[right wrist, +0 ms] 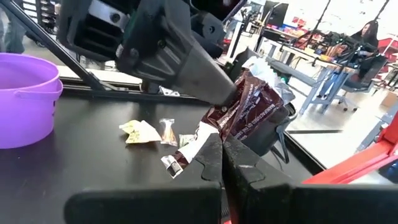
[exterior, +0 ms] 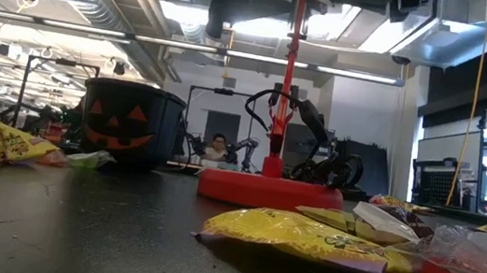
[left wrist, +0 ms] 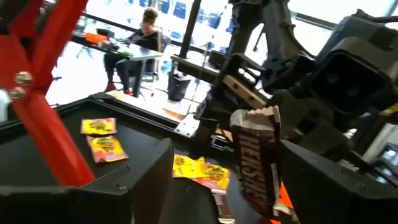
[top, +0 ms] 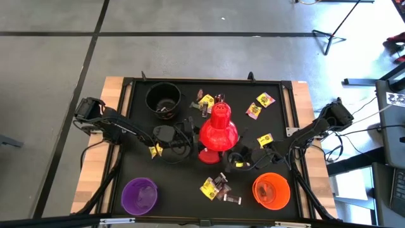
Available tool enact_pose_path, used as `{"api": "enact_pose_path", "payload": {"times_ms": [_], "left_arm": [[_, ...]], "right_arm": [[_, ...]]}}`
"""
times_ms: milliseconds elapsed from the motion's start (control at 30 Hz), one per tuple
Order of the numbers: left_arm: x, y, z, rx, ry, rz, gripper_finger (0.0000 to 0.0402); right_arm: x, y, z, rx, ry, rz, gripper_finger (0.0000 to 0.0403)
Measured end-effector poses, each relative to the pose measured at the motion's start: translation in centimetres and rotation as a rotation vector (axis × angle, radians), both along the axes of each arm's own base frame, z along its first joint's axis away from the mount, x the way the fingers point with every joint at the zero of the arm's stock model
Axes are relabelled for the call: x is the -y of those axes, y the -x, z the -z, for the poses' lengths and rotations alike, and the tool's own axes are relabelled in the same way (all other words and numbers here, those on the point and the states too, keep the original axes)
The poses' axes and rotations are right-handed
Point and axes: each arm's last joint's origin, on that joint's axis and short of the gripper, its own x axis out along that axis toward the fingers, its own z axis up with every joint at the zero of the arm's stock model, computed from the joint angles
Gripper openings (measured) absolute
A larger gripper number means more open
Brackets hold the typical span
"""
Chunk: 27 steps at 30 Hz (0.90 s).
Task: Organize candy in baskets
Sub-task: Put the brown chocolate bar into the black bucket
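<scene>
The left end effector (left wrist: pixel 217 186) stands released, its fingers spread either side of a brown chocolate bar (left wrist: pixel 255 155); the right end effector (right wrist: pixel 222 163) is clenched on that bar's lower end; both meet mid-desk (top: pixel 136 126) beside the red lamp (top: pixel 218 130); yellow candy (left wrist: pixel 199 169) lies beyond.

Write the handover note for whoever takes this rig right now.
Left gripper: open, fingers either side of the brown Hershey's chocolate bar.
Right gripper: shut, apparently on that bar's end.
Baskets: round black plastic bucket, purple bucket and orange bucket stand apart around the red desk lamp.
Done: cannot tell what the buckets hold.
Left: the bar, plus the yellow wrapped sweets and brown ones scattered on the table.
</scene>
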Motion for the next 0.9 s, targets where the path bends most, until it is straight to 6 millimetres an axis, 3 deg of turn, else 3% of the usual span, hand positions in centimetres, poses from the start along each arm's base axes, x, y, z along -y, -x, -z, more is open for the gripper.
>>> {"api": "enact_pose_path", "payload": {"times_ms": [233, 533, 900], "left_arm": [[-0.40, 0.02, 0.17, -0.019, -0.004, -0.075, 0.0260], [-0.15, -0.07, 0.21, -0.022, -0.001, 0.038, 0.0240], [-0.26, -0.07, 0.26, -0.027, -0.003, 0.018, 0.0238]], "right_arm": [[0.02, -0.02, 0.00, 0.001, -0.003, -0.002, 0.0000], [0.14, -0.12, -0.02, 0.004, -0.014, -0.018, 0.0000], [0.74, -0.50, -0.01, 0.014, -0.060, -0.042, 0.0000]]}}
